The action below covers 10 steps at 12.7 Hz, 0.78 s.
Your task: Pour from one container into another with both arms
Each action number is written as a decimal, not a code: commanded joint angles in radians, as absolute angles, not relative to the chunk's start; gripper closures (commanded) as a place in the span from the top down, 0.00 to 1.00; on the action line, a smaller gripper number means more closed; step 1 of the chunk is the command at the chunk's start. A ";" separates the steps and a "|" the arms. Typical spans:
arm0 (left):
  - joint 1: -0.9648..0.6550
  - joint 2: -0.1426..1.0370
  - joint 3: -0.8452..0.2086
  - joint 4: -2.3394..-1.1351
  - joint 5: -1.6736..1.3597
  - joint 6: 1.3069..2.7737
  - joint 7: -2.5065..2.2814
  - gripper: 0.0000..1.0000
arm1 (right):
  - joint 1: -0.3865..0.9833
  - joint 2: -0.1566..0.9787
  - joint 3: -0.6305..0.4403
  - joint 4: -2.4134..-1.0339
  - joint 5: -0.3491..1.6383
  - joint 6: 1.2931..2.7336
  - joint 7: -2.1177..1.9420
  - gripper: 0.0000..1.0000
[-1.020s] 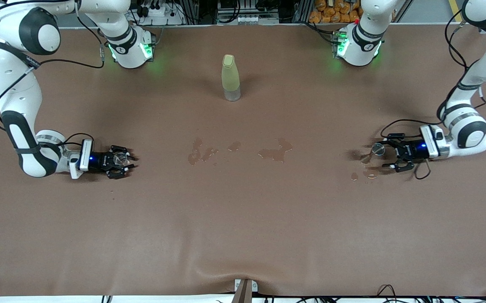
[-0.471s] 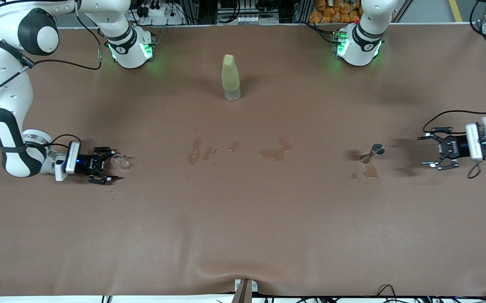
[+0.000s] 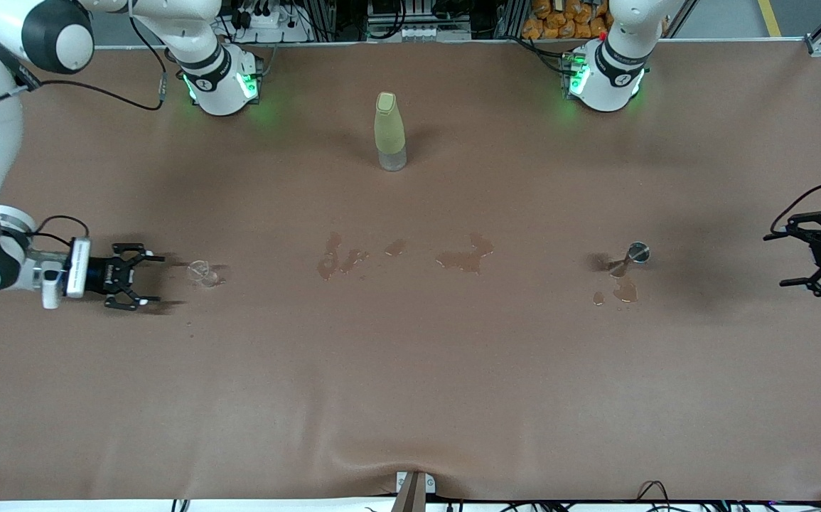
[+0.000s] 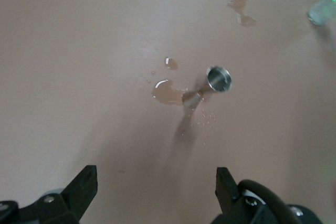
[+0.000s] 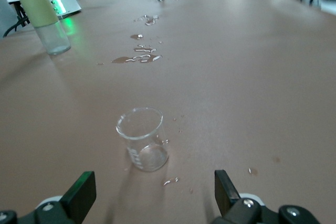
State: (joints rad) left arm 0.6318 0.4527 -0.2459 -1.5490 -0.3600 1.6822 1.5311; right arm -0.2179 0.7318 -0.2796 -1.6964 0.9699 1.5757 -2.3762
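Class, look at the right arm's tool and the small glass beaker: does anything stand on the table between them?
Nothing visible does. The right tool is open, with only bare brown table and a few droplets between it and the upright glass beaker. The spilled puddles lie toward the table's middle.

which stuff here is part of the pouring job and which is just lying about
Job:
- glass beaker, upright, empty
- metal measuring cup, upright
- right gripper, open
- left gripper, open

Lying about:
- yellow-green bottle
- spilled puddles on the table
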 commanded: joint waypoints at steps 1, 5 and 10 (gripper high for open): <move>0.606 0.384 -0.290 -1.537 -0.286 1.670 1.311 1.00 | -0.163 0.571 -0.324 -1.723 0.846 1.572 -2.063 1.00; 0.517 0.324 -0.330 -1.474 -0.172 1.669 0.860 1.00 | -0.068 0.395 -0.383 -1.721 0.723 1.568 -1.638 1.00; 0.358 0.299 -0.341 -1.428 -0.025 1.638 0.451 1.00 | 0.009 0.218 -0.364 -1.713 0.494 1.577 -1.027 1.00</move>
